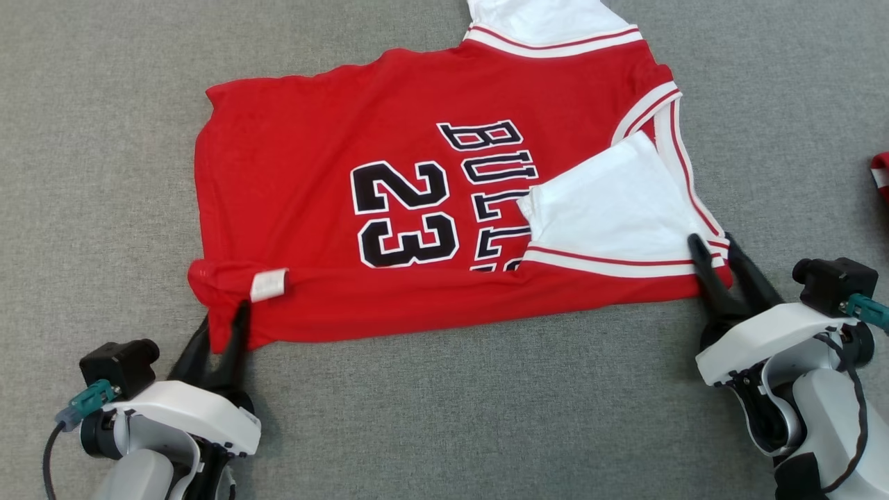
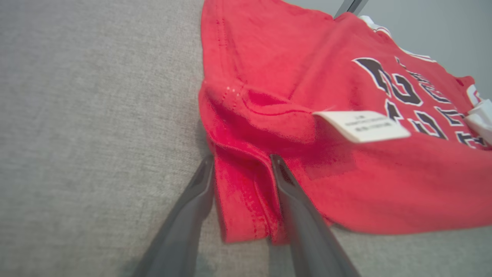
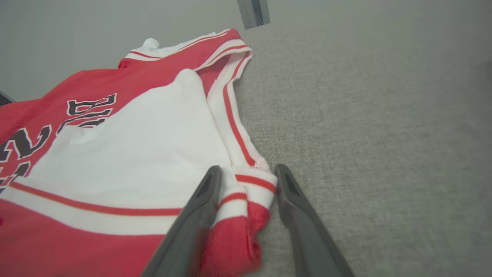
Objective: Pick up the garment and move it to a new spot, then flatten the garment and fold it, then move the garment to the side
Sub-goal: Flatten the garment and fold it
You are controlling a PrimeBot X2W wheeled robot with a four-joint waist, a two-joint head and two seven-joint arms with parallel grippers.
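The garment (image 1: 298, 201) lies red, part-folded, left pincer (image 1: 223, 316) and right pincer (image 1: 713, 243) apart astride its corners

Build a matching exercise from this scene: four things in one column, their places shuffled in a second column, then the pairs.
1. left gripper
2. right gripper
3. white tag
4. near white sleeve

A. folded over the BULLS lettering
B. at the striped-trim corner of the garment
C. at the plain red corner
D. lying on red fabric by the hem

Pairs: 1-C, 2-B, 3-D, 4-A.
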